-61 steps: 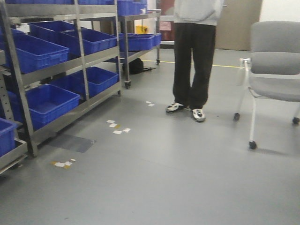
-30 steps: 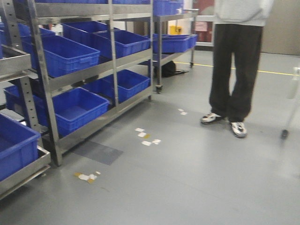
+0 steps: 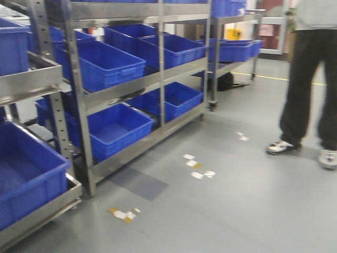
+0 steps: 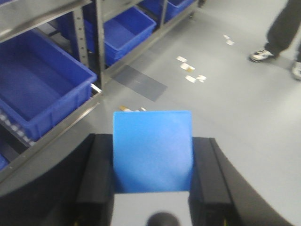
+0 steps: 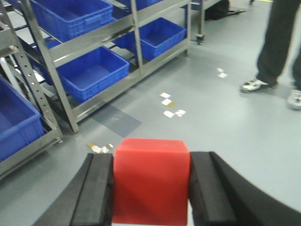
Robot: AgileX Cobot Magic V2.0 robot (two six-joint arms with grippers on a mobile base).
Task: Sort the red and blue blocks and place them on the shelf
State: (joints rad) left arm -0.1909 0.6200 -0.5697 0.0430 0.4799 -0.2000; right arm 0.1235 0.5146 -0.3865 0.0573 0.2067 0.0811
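The left hand point(image 4: 152, 143) is clamped on the blue block point(image 4: 153, 150): its two black fingers point(image 4: 99, 174) press against the cube's left and right faces, and the cube's flat top edge stands clear above the fingertips. The right hand point(image 5: 150, 162) grips the red block point(image 5: 150, 183) in the same way, one black finger point(image 5: 96, 188) flat against each side. Both blocks are held above the grey floor point(image 3: 247, 211), well apart from the shelf point(image 3: 142, 87).

The shelf stands to the left in the front view, a steel rack with perforated uprights and brushed horizontal rails. Its tiers carry large blue bins point(image 3: 113, 66), set side by side on an upper and a lower level. A nearer rack section at the far left holds another blue bin point(image 3: 26, 179) on its lowest tier. Further back a second wheeled rack point(image 3: 231, 50) also bears blue bins.

Small pale scraps point(image 3: 197, 168) lie scattered on the floor beside the shelf (probably paper and bits of tape, though the blur makes this uncertain). A darker grey rectangular patch point(image 3: 139, 183) marks the floor just at the foot of the rack. At the right a person point(image 3: 310, 89) in dark trousers and light trainers stands on the floor, seen only from the waist down.
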